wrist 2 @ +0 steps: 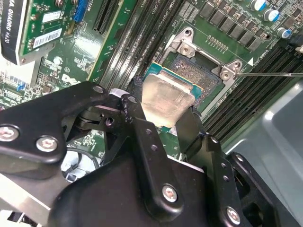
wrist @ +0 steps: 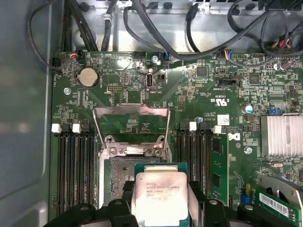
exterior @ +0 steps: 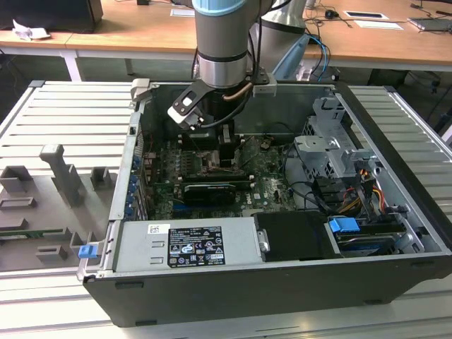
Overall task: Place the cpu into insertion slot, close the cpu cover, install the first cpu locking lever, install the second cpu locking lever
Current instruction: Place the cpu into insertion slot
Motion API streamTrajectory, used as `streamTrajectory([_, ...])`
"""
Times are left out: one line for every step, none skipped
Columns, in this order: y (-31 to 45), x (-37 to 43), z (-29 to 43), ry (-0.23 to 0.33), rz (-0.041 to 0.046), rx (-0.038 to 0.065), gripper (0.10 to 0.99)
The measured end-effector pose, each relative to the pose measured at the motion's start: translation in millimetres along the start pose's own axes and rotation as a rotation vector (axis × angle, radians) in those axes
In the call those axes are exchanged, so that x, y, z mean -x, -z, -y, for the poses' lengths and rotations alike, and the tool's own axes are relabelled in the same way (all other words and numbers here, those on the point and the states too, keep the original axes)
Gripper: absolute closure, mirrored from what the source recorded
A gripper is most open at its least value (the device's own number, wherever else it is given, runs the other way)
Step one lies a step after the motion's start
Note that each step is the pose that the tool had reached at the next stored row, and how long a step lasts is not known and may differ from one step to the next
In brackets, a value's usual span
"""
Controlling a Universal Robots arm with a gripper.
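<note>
Gripper (wrist 2: 163, 118) is clamped on the cpu (wrist 2: 165, 97), jaws closed to chip width. The chip hangs partly over the slot (wrist 2: 199, 75), seemingly not seated. Cover (wrist: 131, 110) stands flipped open behind the slot.

cpu (wrist 2: 163, 97) edge behind jaws in second wrist view, cropped by picture edge in first wrist view, insertion slot (wrist 2: 201, 75) half under it, both masked by arm (exterior: 220, 42) in exterior view

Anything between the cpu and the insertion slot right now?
Nothing visible. The gripper holds the cpu over the open insertion slot, and the cpu cover is swung up, off the socket.
</note>
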State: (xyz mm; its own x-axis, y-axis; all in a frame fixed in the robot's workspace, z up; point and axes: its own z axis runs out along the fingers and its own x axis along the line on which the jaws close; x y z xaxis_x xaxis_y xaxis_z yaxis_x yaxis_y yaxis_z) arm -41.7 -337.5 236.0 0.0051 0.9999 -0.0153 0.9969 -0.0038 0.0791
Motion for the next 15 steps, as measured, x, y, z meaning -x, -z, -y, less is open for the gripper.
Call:
streamTrajectory([-0.5,0.0,1.1,0.0,-0.0001,0.0,0.561])
streamTrajectory([-1.4,-0.2,2.7,0.0,-0.0002,0.0,0.561])
streamTrajectory([-3.5,-1.0,4.6,0.0,-0.0002,0.0,0.561])
streamTrajectory([-5.6,-2.2,4.9,0.0,-0.0001,0.0,0.561])
streamTrajectory([-7.0,-3.1,4.9,0.0,-0.0001,0.0,0.561])
streamTrajectory([-9.1,-4.5,5.1,0.0,-0.0001,-0.001,0.561])
streamTrajectory([-10.3,-5.5,5.2,0.0,0.0001,-0.001,0.561])
streamTrajectory([-11.3,-7.3,5.3,0.0,0.0,-0.001,0.561])
streamTrajectory([-11.7,-8.7,5.4,0.0,0.0,-0.002,0.561])
streamTrajectory([-11.9,-10.3,5.4,0.0,0.0,-0.002,0.561])
streamTrajectory([-12.0,-11.8,5.4,0.0,0.0,-0.002,0.561])
streamTrajectory([-12.2,-13.7,5.4,0.0,-0.0001,-0.001,0.561])
streamTrajectory([-12.5,-14.7,5.4,-0.001,-0.0001,-0.002,0.561])
streamTrajectory([-13.7,-15.1,5.5,-0.007,0.0003,-0.002,0.561])
streamTrajectory([-15.1,-15.3,5.6,-0.013,0.001,-0.002,0.561])
